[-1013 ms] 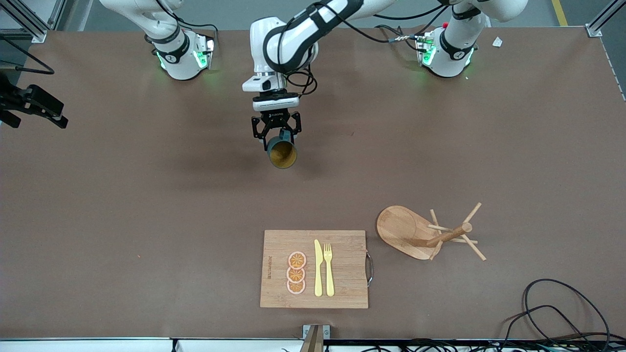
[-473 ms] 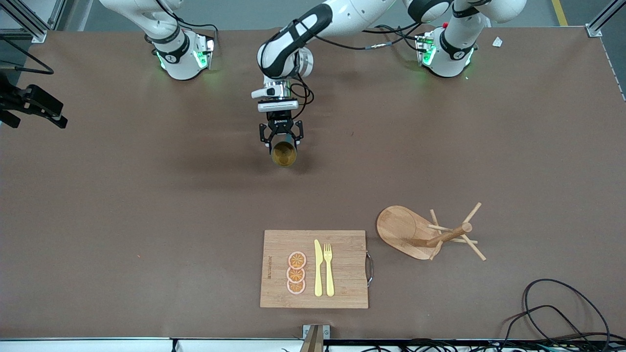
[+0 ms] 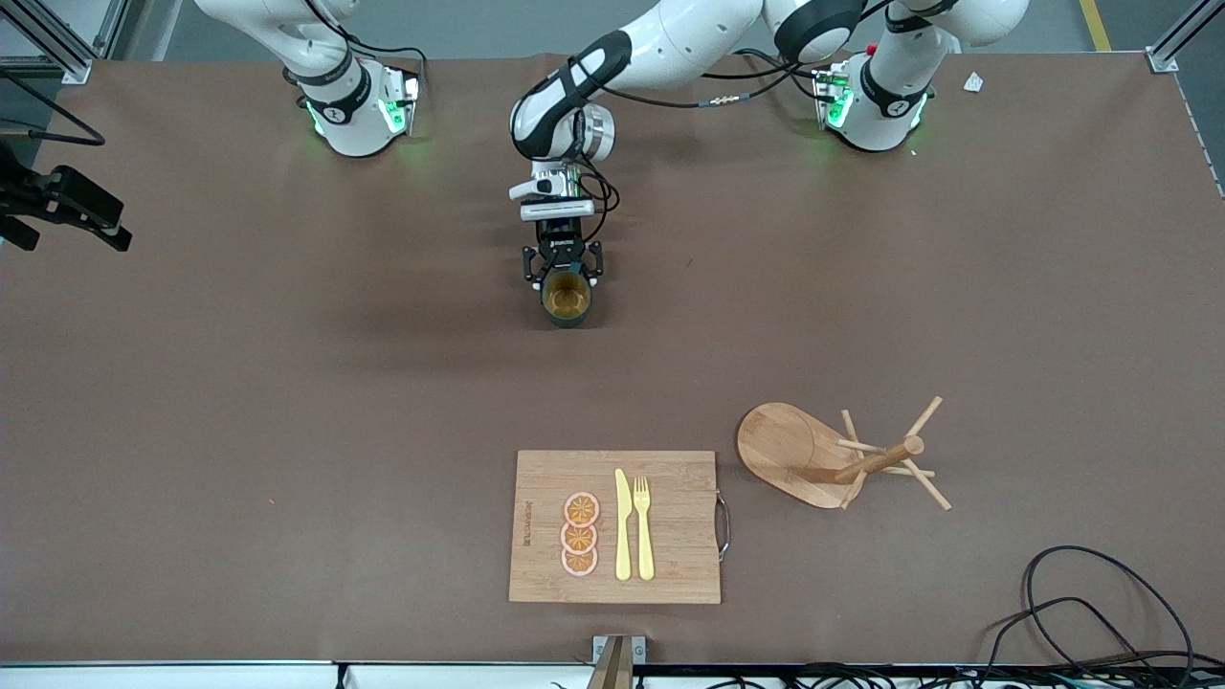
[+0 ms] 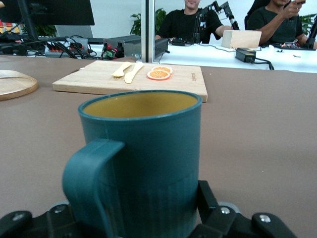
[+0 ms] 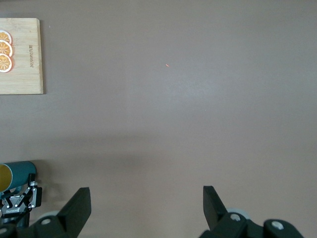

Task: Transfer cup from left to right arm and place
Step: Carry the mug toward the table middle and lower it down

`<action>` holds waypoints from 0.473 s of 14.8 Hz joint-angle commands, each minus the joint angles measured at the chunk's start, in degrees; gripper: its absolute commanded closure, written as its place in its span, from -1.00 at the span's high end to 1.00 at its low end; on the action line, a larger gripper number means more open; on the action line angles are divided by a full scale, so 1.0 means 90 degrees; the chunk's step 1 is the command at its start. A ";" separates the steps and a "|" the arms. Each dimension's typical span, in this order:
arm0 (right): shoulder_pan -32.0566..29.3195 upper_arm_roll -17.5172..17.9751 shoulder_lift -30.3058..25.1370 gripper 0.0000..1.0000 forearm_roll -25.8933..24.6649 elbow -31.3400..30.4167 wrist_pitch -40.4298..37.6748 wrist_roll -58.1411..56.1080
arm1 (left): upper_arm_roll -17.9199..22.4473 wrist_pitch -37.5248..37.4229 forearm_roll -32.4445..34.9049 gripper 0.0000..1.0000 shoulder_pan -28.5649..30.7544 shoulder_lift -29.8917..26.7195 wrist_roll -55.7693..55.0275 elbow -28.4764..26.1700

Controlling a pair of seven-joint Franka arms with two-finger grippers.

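Note:
The cup [image 3: 565, 299] is a small dark teal mug with a yellow-brown inside. It stands upright and low over the middle of the table, and I cannot tell whether it touches the surface. My left gripper [image 3: 563, 276] is shut on its lower body. In the left wrist view the cup [image 4: 148, 144] fills the middle, with its handle toward the camera, and the left gripper [image 4: 143, 213] clasps its base on both sides. My right gripper [image 5: 145, 189] hangs open high over bare table toward the right arm's end. The cup [image 5: 17, 172] shows at the edge of its view.
A wooden cutting board [image 3: 670, 526] lies nearer the front camera, bearing orange slices [image 3: 580, 534], a yellow knife [image 3: 623, 524] and a fork [image 3: 643, 526]. A wooden mug tree [image 3: 833, 457] stands beside it toward the left arm's end. Black cables [image 3: 1101, 612] lie at that corner.
The left arm has lowered the cup toward the table and drifted slightly toward the left arm's end. The right gripper has stayed open.

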 commanded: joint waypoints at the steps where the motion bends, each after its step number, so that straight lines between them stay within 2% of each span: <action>1: -0.0013 -0.0010 -0.0118 1.00 0.0039 -0.0059 -0.0045 -0.0078 | 0.0039 -0.0274 -0.0062 0.55 -0.0121 0.0068 -0.0072 0.0138; 2: -0.0013 -0.0010 -0.0118 1.00 0.0039 -0.0059 -0.0045 -0.0078 | 0.0029 -0.0342 -0.0168 1.00 -0.0141 0.0039 -0.0062 0.0138; 7: -0.0013 -0.0010 -0.0118 1.00 0.0039 -0.0059 -0.0045 -0.0078 | -0.0010 -0.0421 -0.1271 1.00 -0.0200 -0.0448 0.0444 0.0196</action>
